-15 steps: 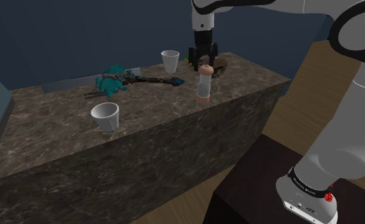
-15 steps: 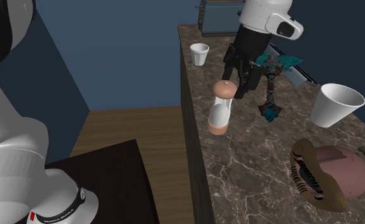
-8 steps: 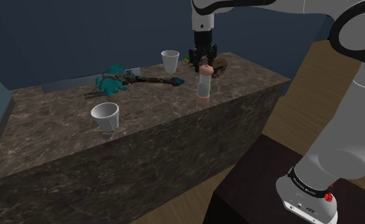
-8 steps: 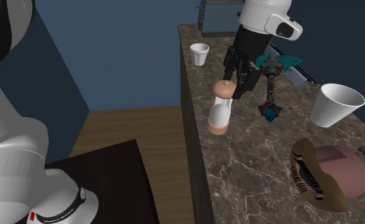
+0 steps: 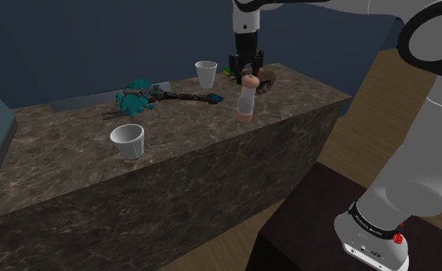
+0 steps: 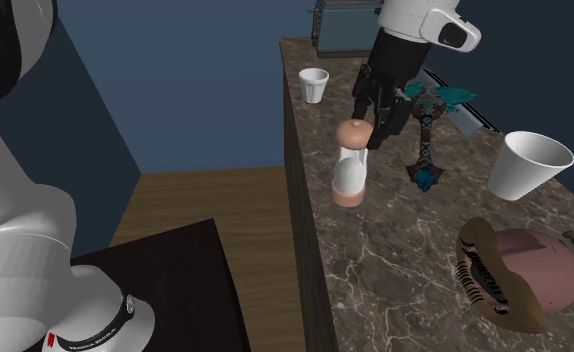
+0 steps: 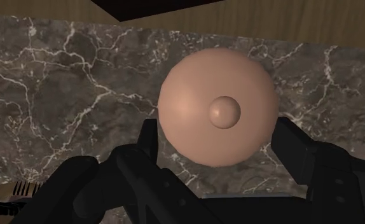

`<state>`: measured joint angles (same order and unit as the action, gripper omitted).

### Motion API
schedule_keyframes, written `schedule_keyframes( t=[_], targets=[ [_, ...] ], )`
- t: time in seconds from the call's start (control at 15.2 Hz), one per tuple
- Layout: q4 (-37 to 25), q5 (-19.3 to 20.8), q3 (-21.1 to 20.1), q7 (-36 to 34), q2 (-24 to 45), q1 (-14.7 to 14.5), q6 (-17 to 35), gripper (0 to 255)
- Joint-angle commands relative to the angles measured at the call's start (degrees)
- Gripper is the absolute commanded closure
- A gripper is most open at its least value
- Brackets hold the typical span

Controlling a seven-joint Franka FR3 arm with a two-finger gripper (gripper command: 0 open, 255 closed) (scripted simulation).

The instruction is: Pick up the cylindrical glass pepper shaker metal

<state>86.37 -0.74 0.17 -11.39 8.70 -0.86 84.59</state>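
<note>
Glossy white arm (image 5: 435, 146) showing rounded, bulging segments, dark grey joint caps (image 5: 429, 35) sitting between them; black ring (image 5: 372, 223) at the shoulder view's lower right carrying small white lettering, red mark (image 5: 399, 237) beside it; all-black two-finger gripper (image 5: 246, 71) ending a white wrist (image 5: 245, 21)

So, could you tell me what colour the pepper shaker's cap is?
Peachy pink cap, clearest in the wrist view.

Claw (image 5: 245, 76) clasps pepper shaker (image 5: 244, 102) top over marble counter (image 5: 189, 138).

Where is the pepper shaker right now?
In the shoulder view, the claw grips the pepper shaker by its top, over the counter, just right of the far white cup.
</note>
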Motion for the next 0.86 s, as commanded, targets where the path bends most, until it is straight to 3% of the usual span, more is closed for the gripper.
schedule_keyframes(
  t=[0.0, 0.79],
  targets=[
    [-1.9, 0.0, 0.0, 0.0, 0.2, 0.0, -1.7, 255],
    [-13.7, 0.0, 0.0, -0.1, 3.0, 0.0, -10.7, 255]
  ],
)
